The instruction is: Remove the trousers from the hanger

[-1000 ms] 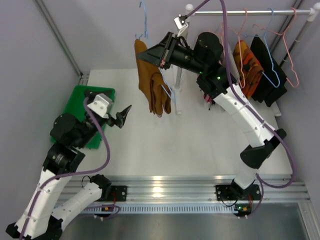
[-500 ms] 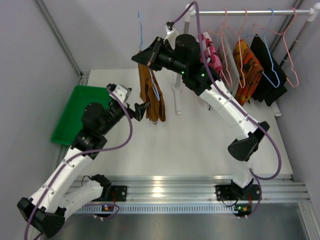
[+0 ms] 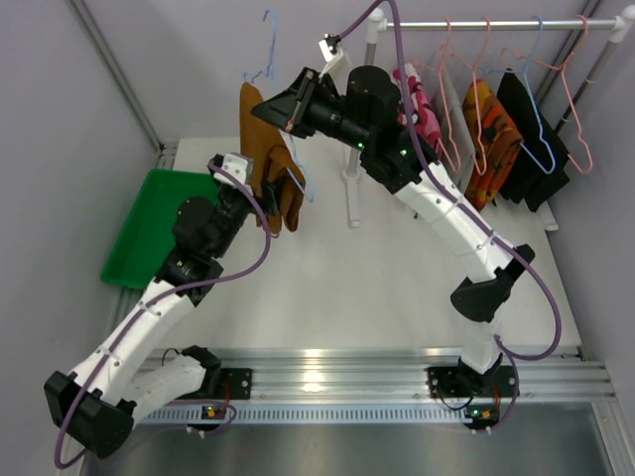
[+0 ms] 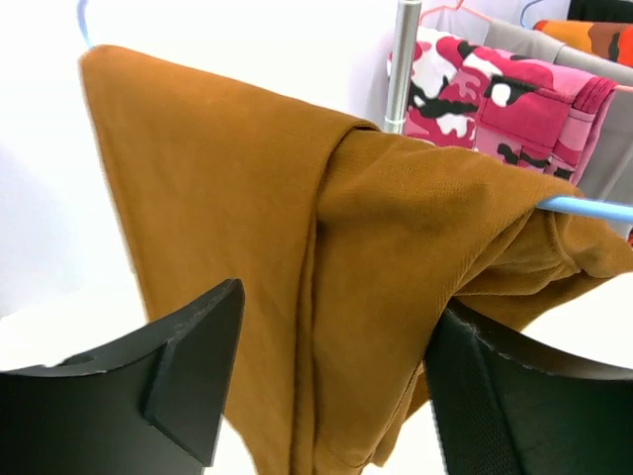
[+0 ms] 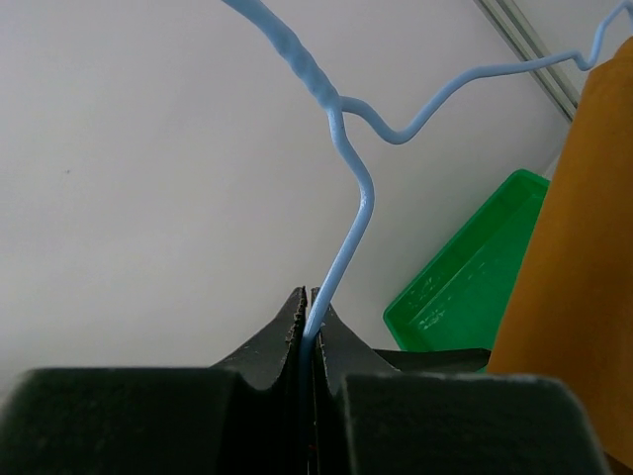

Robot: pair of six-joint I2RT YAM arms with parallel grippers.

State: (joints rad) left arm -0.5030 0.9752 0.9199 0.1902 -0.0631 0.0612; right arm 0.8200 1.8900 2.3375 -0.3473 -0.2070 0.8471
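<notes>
The mustard-brown trousers (image 3: 260,159) hang folded over a blue wire hanger (image 3: 266,52), off the rack and above the table's left part. My right gripper (image 3: 286,111) is shut on the hanger's wire below its hook; the right wrist view shows the wire (image 5: 351,228) pinched at my right gripper (image 5: 312,319), with the trousers (image 5: 584,277) at the right edge. My left gripper (image 3: 262,194) is open at the trousers' lower part. In the left wrist view the cloth (image 4: 297,247) hangs between the spread fingers (image 4: 188,366) of my left gripper (image 4: 331,396). The pink camouflage trousers (image 3: 422,114) hang on the rack.
A green tray (image 3: 149,223) lies at the table's left edge. The rack rail (image 3: 496,24) and its post (image 3: 352,169) stand at the back. An orange patterned garment (image 3: 491,134), a black garment (image 3: 531,129) and grey trousers (image 3: 575,109) hang on it.
My right gripper carried the hanger and brown trousers leftwards. My left arm sank away from the tray and reached in until its open fingers straddle the cloth.
</notes>
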